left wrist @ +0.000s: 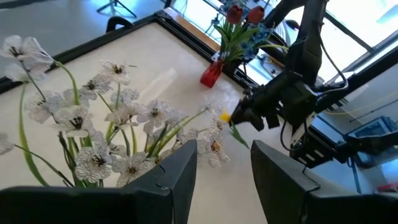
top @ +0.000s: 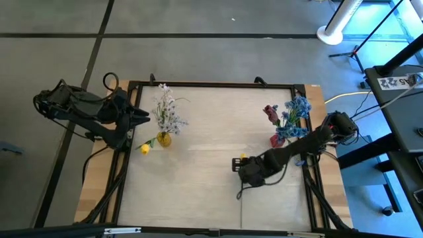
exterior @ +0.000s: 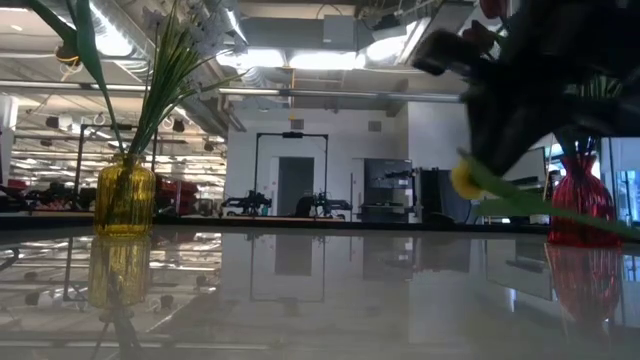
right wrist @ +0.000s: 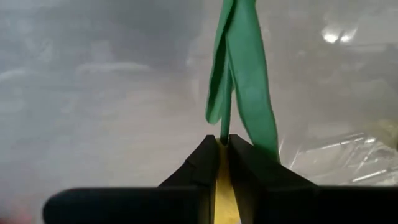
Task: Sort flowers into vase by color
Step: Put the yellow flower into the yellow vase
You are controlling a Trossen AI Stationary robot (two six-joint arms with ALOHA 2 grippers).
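Note:
My right gripper (top: 236, 164) hangs over the table's middle right, shut on a yellow tulip (top: 243, 157). The low view shows the tulip's head (exterior: 465, 181) and its green stem and leaf (exterior: 545, 208) trailing away. A yellow vase (top: 163, 139) at the left holds white sprigs (top: 166, 111). A second yellow tulip (top: 144, 149) shows beside that vase, its stem running to the vase mouth. A red vase (top: 277, 140) at the right holds blue clusters (top: 297, 109) and a dark red tulip (top: 270, 114). My left gripper (left wrist: 224, 168) waits open beside the white sprigs (left wrist: 118, 118). My right gripper pinches the yellow tulip's green stem (right wrist: 224, 132) between its two fingertips, right next to the yellow head (right wrist: 221, 186). The fingers lie across the stem. The tulip is lifted clear of the table, and its stem and leaf (right wrist: 249, 81) slope down away from the fingers.
A dark raised frame (top: 211, 84) runs around the pale tabletop. Open surface lies between the two vases. The left arm (top: 79, 106) rests off the table's left edge. Stands and cables (top: 344, 26) are beyond the far right corner.

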